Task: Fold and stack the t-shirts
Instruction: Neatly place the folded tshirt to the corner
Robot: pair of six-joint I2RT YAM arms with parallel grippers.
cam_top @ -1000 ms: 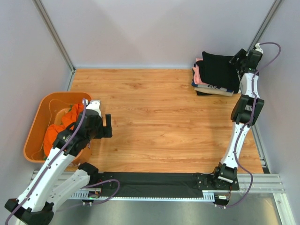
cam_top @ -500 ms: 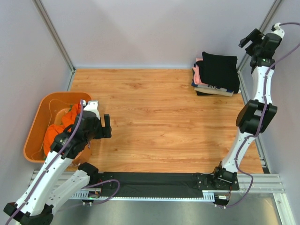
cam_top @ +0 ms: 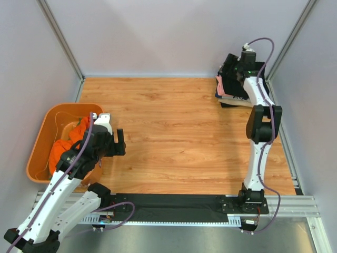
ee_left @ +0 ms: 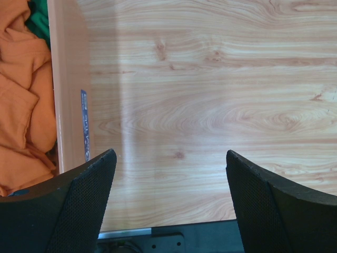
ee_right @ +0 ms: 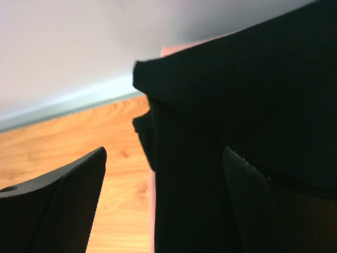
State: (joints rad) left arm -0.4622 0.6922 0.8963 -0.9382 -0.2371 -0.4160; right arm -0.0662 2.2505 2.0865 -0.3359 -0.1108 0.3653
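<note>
Far right corner of tabletop (cam_top: 174, 126): folded stack of t-shirts (cam_top: 226, 84) sits here, close to the back wall.
Top of stack: black t-shirt (ee_right: 237, 132), lying flat, folded corner toward my right wrist camera.
Under it: pink t-shirt (ee_right: 176, 48), only a thin edge peeking past the black one; lower layers only partly hidden by my arm, front edges navy, beige and black.
My right gripper (ee_right: 164, 153): released, 2 fingers spread wide, low over the black t-shirt. 1 finger is over bare wood, the other over the cloth. Nothing pinched; cannot tell if a pad touches the cloth.
My right arm: stretched from the near edge out to the far corner, wrist above the stack.
My left gripper (ee_left: 169, 155): released, fingers wide, nothing between them, bare wood below.
Left gripper position: just beside the orange tub (ee_left: 68, 95), on its right side, at the left part of the tabletop, well apart from the stack.
Tub contents: crumpled orange t-shirt (ee_left: 21, 121), unfolded; a bit of green cloth (ee_left: 39, 23) at the far end.
Tub wall: small blue sticker (ee_left: 84, 124) on the side facing my left gripper.
</note>
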